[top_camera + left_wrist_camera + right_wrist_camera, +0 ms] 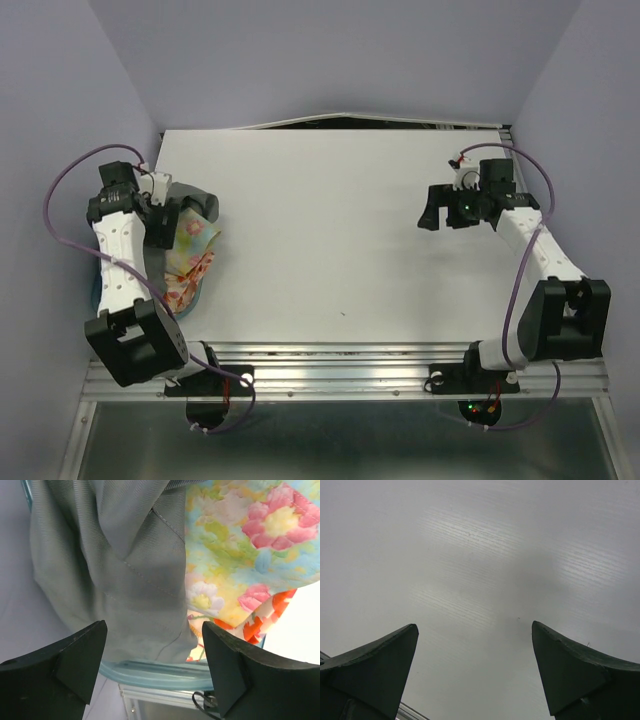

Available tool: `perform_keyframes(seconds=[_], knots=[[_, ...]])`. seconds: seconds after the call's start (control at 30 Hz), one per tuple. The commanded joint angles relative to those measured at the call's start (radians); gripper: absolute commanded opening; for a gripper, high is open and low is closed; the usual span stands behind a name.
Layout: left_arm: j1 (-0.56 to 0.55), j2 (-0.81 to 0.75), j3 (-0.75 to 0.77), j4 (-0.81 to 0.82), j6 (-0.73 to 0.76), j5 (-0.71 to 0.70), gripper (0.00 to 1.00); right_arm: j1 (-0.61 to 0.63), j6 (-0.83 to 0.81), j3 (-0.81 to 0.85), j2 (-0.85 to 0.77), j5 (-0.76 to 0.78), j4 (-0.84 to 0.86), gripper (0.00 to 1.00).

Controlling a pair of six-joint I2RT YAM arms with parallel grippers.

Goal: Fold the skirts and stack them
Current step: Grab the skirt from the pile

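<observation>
Skirts (190,245) fill the translucent blue basin (97,288) at the left edge of the table (330,230), all three heaped together. In the top view the white skirt with orange-red flowers (186,282) lies nearest the arm bases. The pastel floral skirt (197,238) overlaps it, and the dark grey skirt (192,196) lies farthest back.

The left gripper (163,222) hangs over this heap. Its wrist camera shows the jaws spread wide with nothing between them, above the grey cloth (115,570). The pastel cloth (235,545) is to the right, a strip of orange-flowered cloth (260,622) shows beneath it, and the basin rim (150,672) runs below.

Farther back on the right, well apart from the basin, the right gripper (432,212) hovers over bare table (470,555). Its jaws are also wide apart and hold nothing.
</observation>
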Motion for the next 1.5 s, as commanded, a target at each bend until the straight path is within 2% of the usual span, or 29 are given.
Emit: perform_keyframes(seconds=[0.0,0.23,0.5,0.63,0.73,0.8,0.83,0.93,1.0,1.03,1.07,1.2,1.47], knots=[[0.001,-0.033,-0.087,0.089,-0.005,-0.009,0.87,-0.003,0.011,0.055,0.027,-0.015,-0.017,1.00],[0.001,0.001,-0.202,0.245,-0.018,-0.106,0.86,-0.003,0.017,0.086,0.061,-0.018,-0.043,1.00],[0.001,0.045,-0.145,0.313,-0.053,-0.130,0.85,-0.003,0.015,0.074,0.053,-0.018,-0.042,1.00],[0.003,0.059,-0.116,0.324,-0.061,-0.150,0.79,-0.003,0.017,0.067,0.050,-0.015,-0.040,1.00],[0.003,0.056,-0.105,0.330,-0.061,-0.155,0.71,-0.003,0.017,0.066,0.049,-0.018,-0.039,1.00],[0.003,0.044,-0.092,0.327,-0.065,-0.155,0.61,-0.003,0.017,0.066,0.050,-0.018,-0.036,1.00],[0.003,0.035,-0.078,0.324,-0.068,-0.158,0.53,-0.003,0.017,0.066,0.050,-0.020,-0.036,1.00],[0.004,-0.013,-0.058,0.325,-0.070,-0.163,0.41,-0.003,0.017,0.064,0.047,-0.025,-0.033,1.00],[0.004,-0.045,-0.029,0.325,-0.070,-0.178,0.26,-0.003,0.022,0.063,0.047,-0.028,-0.028,1.00],[0.003,-0.057,-0.021,0.330,-0.076,-0.193,0.07,-0.003,0.023,0.063,0.047,-0.028,-0.025,1.00],[0.006,-0.076,0.003,0.342,-0.082,-0.207,0.00,-0.003,0.023,0.064,0.047,-0.029,-0.022,1.00],[0.012,-0.116,0.118,0.339,-0.103,-0.209,0.00,-0.003,0.026,0.072,0.047,-0.037,-0.019,1.00],[0.010,-0.160,0.419,0.344,-0.139,-0.108,0.00,-0.003,0.031,0.084,0.030,-0.048,-0.019,1.00]])
